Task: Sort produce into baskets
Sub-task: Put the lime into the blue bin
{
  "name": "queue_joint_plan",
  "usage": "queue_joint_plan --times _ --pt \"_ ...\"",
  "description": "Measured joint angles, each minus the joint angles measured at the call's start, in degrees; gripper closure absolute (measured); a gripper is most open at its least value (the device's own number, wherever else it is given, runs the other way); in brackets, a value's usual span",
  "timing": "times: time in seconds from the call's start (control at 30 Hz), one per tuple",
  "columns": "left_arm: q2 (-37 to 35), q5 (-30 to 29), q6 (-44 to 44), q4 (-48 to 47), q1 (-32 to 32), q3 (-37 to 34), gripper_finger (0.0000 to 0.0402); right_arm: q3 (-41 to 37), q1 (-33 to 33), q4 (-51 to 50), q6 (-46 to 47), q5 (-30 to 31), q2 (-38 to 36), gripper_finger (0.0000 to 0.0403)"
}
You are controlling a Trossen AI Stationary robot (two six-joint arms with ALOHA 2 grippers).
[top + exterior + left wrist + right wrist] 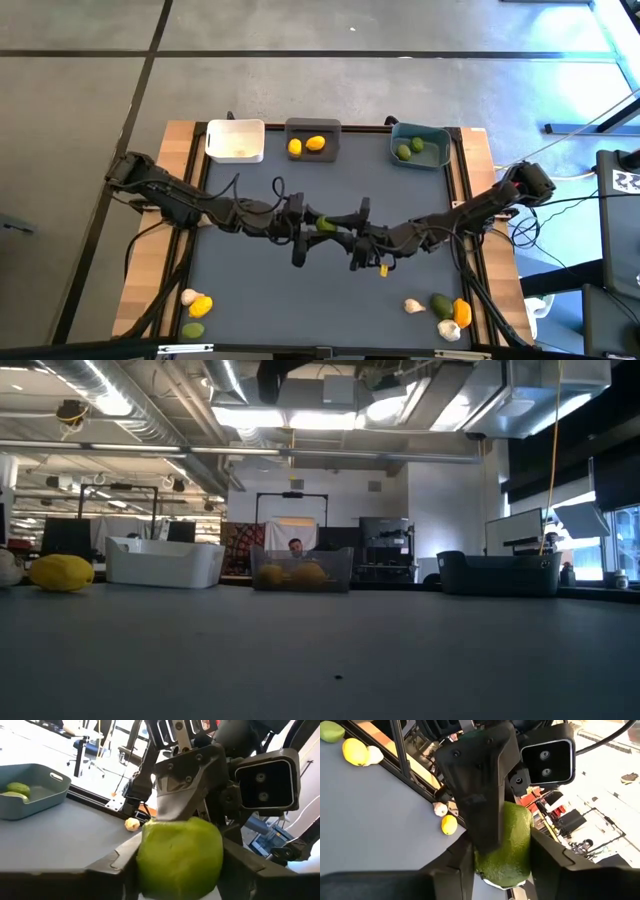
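A green lime (pixel 325 224) hangs above the middle of the table, between my two grippers, which meet there fingertip to fingertip. My left gripper (pixel 309 226) comes from the left and my right gripper (pixel 343 231) from the right. The right one is shut on the lime and the left one is opening around the lime, which also shows in the left wrist view (pixel 180 857) and the right wrist view (pixel 512 845). At the far edge stand the white basket (pixel 235 140), the dark grey basket (pixel 313 128) with two yellow fruits, and the teal basket (pixel 437 152) with two limes. My left gripper is letting go of the lime between its two fingers, one on each of two opposite sides (pixel 144 865). The fingers come level from the table's left. The lime is lifted clear of the table. My right gripper has the same lime between its two fingers, on two other sides (pixel 528 845). Its fingers come level from the table's right, turned crosswise to the left gripper's fingers (pixel 480 795). One of its fingers (pixel 175 795) lies against the lime's far face.
Near the front left lie a garlic bulb (pixel 188 296), a lemon (pixel 201 305) and a lime (pixel 193 330). Near the front right lie a garlic bulb (pixel 413 306), a lime (pixel 441 305), an orange fruit (pixel 462 312) and another bulb (pixel 449 330).
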Motion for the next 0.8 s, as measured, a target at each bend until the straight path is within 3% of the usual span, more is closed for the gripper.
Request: queue_joint_plan --times 0.27,0.57,0.8 --pt "-2.5 0.0 1.9 -6.4 -0.1 0.1 0.0140 0.0 0.0 -0.8 5.5 0.8 0.1 0.0265" --pt "-12.0 -0.6 -0.3 -27.9 0.1 0.1 0.0135 -0.1 0.0 -2.8 9.1 8.0 -0.2 0.0265" --pt "-11.7 -6.3 -5.6 -41.5 -0.3 0.1 0.0135 -0.1 0.0 -7.1 12.4 11.8 -0.4 0.0265"
